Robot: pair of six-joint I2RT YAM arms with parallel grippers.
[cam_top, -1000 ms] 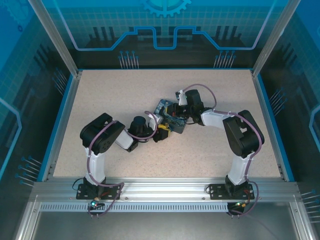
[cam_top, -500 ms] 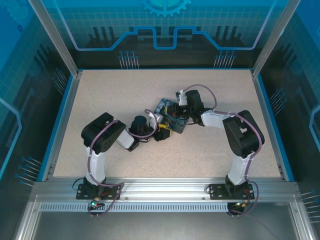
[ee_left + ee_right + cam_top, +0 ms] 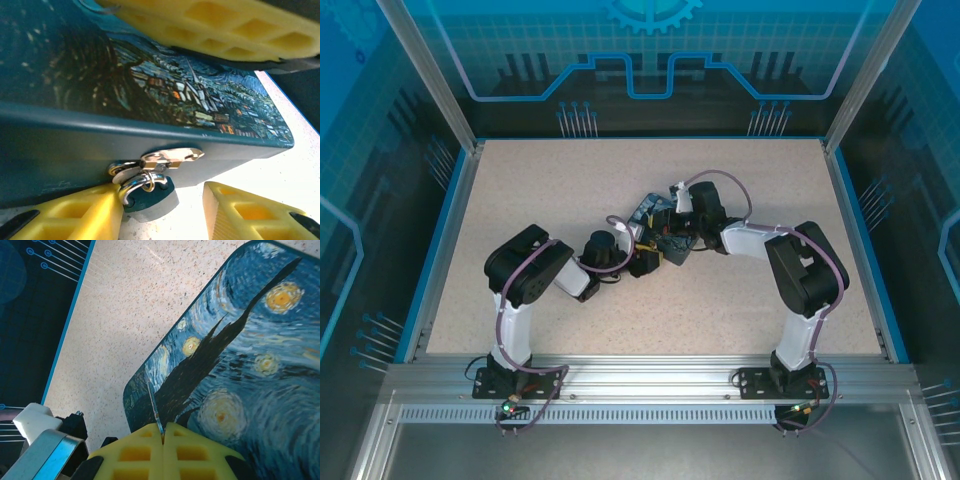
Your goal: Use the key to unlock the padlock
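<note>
Speckled tabletop; L gripper agape by rounded padlock, R gripper pinches thin key

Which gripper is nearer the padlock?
Left. The left gripper straddles the padlock hanging at the tin's front, jaws open; the right gripper sits above the tin's lid, shut on the key.

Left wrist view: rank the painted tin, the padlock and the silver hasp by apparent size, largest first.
1. Painted tin, by far the largest.
2-3. Padlock and silver hasp: they look alike in size, so left unranked.
</note>
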